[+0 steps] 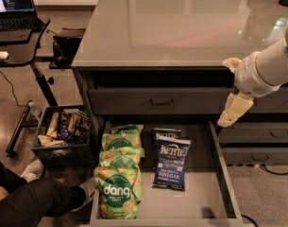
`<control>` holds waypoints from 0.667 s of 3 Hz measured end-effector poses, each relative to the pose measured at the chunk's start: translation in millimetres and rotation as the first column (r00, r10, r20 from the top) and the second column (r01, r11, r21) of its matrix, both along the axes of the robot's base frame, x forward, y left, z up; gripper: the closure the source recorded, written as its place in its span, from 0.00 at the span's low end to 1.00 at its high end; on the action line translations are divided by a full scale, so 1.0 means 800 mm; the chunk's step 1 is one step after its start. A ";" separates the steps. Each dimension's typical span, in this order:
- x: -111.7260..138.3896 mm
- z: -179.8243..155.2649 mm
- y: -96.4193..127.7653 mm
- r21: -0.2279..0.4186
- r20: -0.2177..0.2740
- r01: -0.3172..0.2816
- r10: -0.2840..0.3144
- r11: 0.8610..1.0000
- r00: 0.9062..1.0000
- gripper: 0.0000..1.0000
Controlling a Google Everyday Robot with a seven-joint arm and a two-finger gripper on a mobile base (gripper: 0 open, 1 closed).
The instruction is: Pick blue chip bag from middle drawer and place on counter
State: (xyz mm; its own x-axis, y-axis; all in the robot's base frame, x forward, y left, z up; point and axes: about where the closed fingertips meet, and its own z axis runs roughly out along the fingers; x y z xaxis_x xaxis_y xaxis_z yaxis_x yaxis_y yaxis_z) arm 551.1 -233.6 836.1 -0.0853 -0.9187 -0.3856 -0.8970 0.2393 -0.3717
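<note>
gripper [224, 92] sits at 3 o'clock in frame, just off the counter [172, 27] front edge, above the right wall of the open middle drawer [200, 183]. The two cream fingers are spread apart with nothing between them, so it reads as released and empty, though the top finger is partly hidden by the wrist. blue chip bag [172, 162] lies flat on the drawer floor, label up, roughly 7 o'clock from the gripper and well apart from it. Its top edge overlaps a second Kettle bag [165, 134] at its 12 o'clock. The dang bags [117, 174] are stacked just beside it at 9 o'clock. Step in hand: the approach. Suggest coming down over the bare floor at the bag's 3 o'clock, staying clear of the upper drawer front [162, 100]. Pinch the bag's right or lower edge so the twin and the green stack don't get dragged. The glossy film will likely slip, so bite deep on the crimped seam.
</note>
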 end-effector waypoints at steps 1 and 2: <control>-0.003 -0.009 0.006 0.027 0.015 0.009 -0.010 1.000 1.000 0.00; -0.010 -0.071 0.011 0.076 -0.010 0.098 -0.098 0.992 0.995 0.00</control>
